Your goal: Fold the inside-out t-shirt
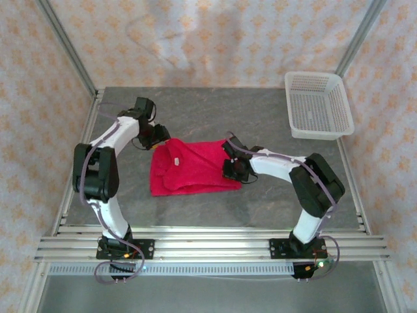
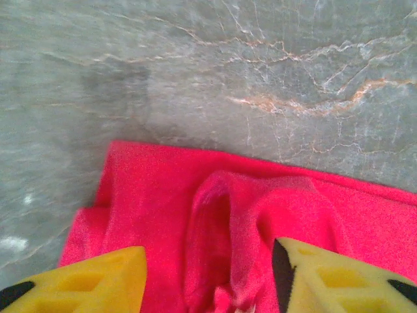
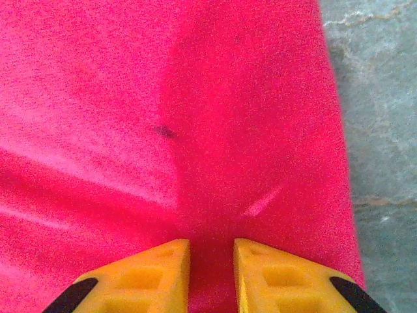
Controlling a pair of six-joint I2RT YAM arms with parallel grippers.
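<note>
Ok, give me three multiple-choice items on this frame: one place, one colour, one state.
1. The white plastic mesh basket sits: A) at the far right corner of the grey table B) at the near left corner C) on the shirt.
2. The soft cloth t-shirt is: A) blue B) bright red C) green.
3. The left claw has its jaws: A) pressed together B) around the basket C) apart over a cloth ridge.
Key: 1A, the top view shows it there; 2B, red in every view; 3C, the left wrist view shows a wide gap.

Top view high, looking down; wrist views close, seemingly downward; all share t-shirt (image 1: 189,169).
</note>
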